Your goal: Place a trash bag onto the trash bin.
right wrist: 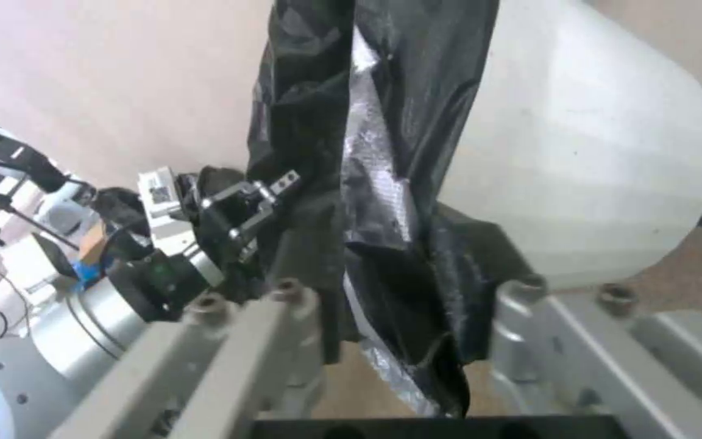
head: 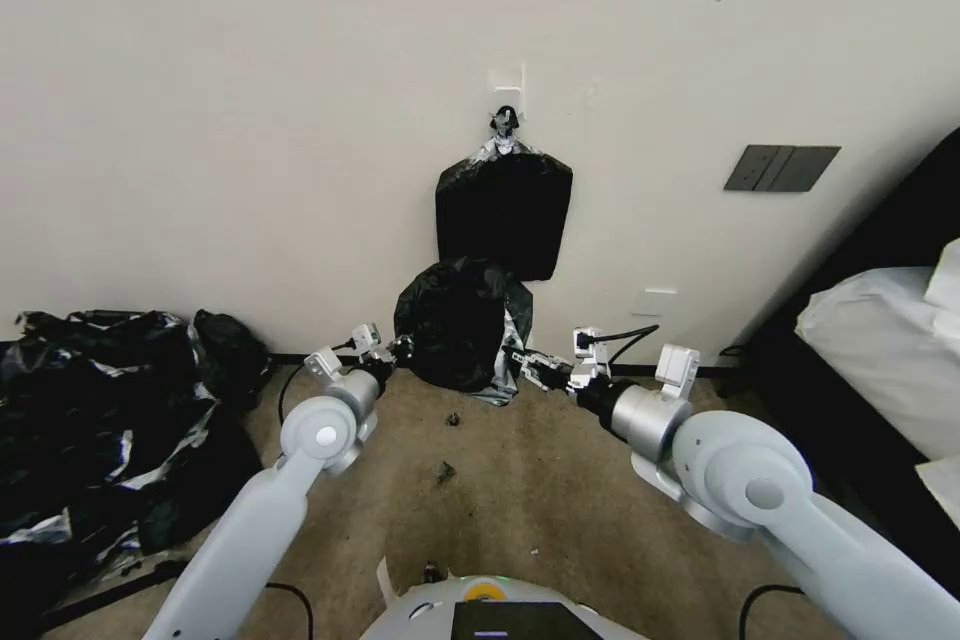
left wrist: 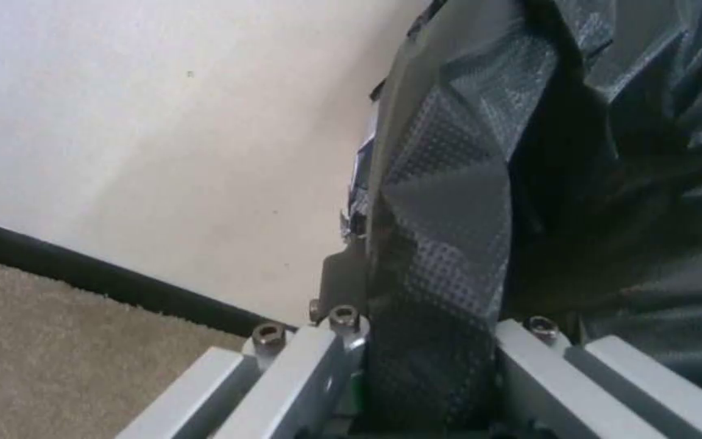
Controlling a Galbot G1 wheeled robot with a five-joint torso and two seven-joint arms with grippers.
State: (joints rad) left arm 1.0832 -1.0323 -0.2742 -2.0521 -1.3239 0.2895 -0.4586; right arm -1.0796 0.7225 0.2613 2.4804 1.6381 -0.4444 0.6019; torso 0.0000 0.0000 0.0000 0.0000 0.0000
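A pale wall (head: 250,120) fills the background, with beige carpet (head: 520,490) below it. The trash bin (right wrist: 603,152), a white bucket, stands on the carpet against the wall, directly below a flat black pack (head: 503,212) that hangs from a wall hook. The trash bag (head: 462,320), glossy black plastic, is draped over the bin and hides most of it in the head view. A big heap of black plastic (head: 110,420) lies well to the left of the bin. The left gripper (head: 400,350) clamps the bag's left edge. The right gripper (head: 520,360) is closing on a hanging fold at the bag's right edge, beside the bin's bare white wall.
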